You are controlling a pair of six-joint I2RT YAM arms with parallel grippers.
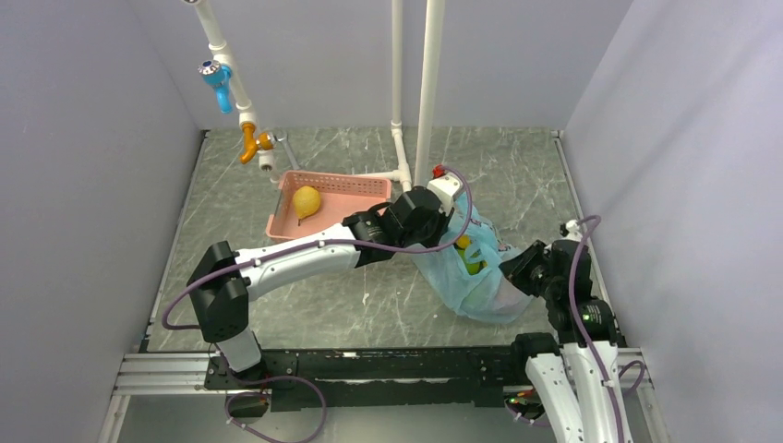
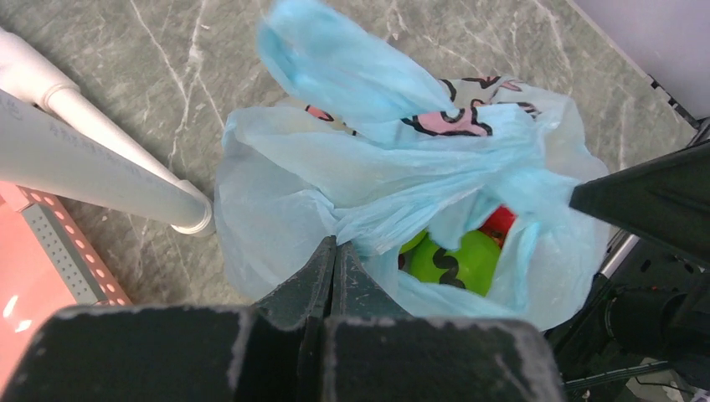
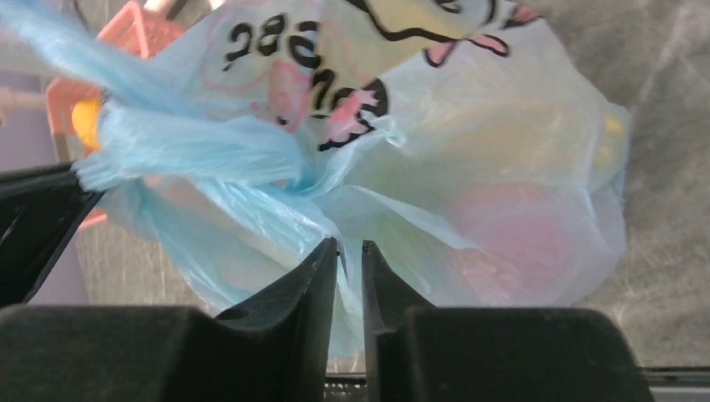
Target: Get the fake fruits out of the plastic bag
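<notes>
Grey marbled worktop point(image 1: 305, 305) carries everything. Thin light-blue plastic bag point(image 1: 480, 291) sits right of centre between the two arms, mouth upward, slumped and creased; it looks limp and almost weightless. The film should slide and stretch, and tear if yanked, so best held at rim or tie handles, not the belly. Pink lattice plastic basket point(image 1: 346, 185) lies well apart to the left, with a glossy yellow toy pear point(image 1: 306, 200) inside it. Left gripper point(image 2: 335, 243): jaws pressed together at the bag's near rim, apparently pinching a fold of film and keeping the mouth agape. Right gripper point(image 3: 350, 247): jaws nearly together with a thin slit between, tips at the bag's gathered side; cannot tell whether film is caught. Through the mouth show a striped green toy watermelon point(image 2: 460, 260) and a red toy fruit point(image 2: 500, 222), touching, deep in the bag. Judged hard, light, slick and rounded, likely to squirt from a pinch; grip across the widest part.
</notes>
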